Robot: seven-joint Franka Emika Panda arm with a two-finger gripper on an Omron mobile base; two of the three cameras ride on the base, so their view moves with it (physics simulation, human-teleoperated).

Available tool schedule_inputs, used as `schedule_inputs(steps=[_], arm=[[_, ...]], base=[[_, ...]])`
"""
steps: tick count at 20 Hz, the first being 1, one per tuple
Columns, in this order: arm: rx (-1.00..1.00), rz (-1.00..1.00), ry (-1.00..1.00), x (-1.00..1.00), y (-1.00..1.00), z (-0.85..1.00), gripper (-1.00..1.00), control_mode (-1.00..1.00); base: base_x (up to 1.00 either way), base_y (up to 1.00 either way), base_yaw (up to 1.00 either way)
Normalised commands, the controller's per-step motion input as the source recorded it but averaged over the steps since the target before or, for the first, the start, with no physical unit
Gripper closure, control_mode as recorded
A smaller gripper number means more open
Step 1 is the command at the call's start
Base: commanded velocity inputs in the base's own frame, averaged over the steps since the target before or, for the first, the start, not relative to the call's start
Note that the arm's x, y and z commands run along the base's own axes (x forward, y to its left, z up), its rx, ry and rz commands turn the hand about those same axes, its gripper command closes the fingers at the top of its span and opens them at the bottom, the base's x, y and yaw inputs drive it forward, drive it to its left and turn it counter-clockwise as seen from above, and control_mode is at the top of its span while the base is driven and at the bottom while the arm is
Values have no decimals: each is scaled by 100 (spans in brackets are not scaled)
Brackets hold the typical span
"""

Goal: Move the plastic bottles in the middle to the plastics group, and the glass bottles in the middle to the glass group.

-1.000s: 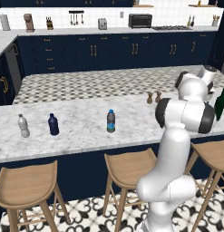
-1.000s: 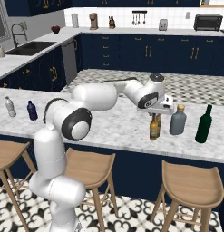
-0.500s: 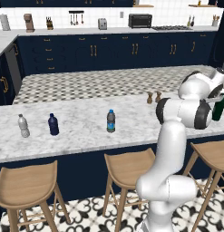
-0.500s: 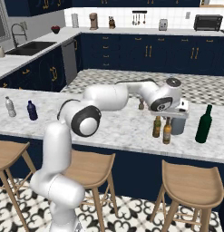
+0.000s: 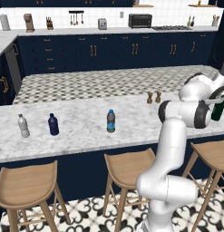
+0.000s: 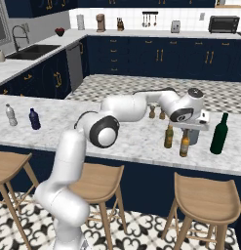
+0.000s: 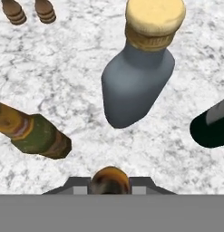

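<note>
1. The blue-capped plastic bottle (image 5: pixel 111 121) stood upright near the middle of the marble counter (image 5: pixel 81 124), well apart from the arm and far to its left.
2. Further left in the left base view stood the plastics group: a pale whitish bottle (image 5: pixel 23 126) and, just beside it, a dark navy bottle (image 5: pixel 53 124).
3. In the right base view, two amber glass bottles stood upright near each other: one amber bottle (image 6: pixel 168 136) on the left, the second amber bottle (image 6: pixel 185 143) directly under the gripper (image 6: pixel 190 131).
4. The hand view looked straight down; the second bottle's round top sat between the finger tips at the bottom edge, its long axis in line with the gripper's approach.
5. Whether the fingers clamped that neck or stood slightly apart could not be told.
6. Just beyond lay the glass group: the grey-blue bottle (image 7: pixel 136 77) with its tan stopper, and to the right the dark green wine bottle (image 6: pixel 219 135).
7. Judging from this, the amber bottle was already beside its group, so the coming move probably called for a short release or lift.
</note>
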Motion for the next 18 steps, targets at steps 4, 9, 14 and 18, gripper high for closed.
schedule_inputs(steps=[4,9,14,18], arm=[[0,0,0,16,0,-34,100,-100],[0,0,0,11,0,-34,100,-100],[0,0,3,-9,15,-36,-100,-100],[0,0,0,-2,11,2,-100,-100]], base=[[0,0,0],[0,0,0],[0,0,0],[0,0,0]])
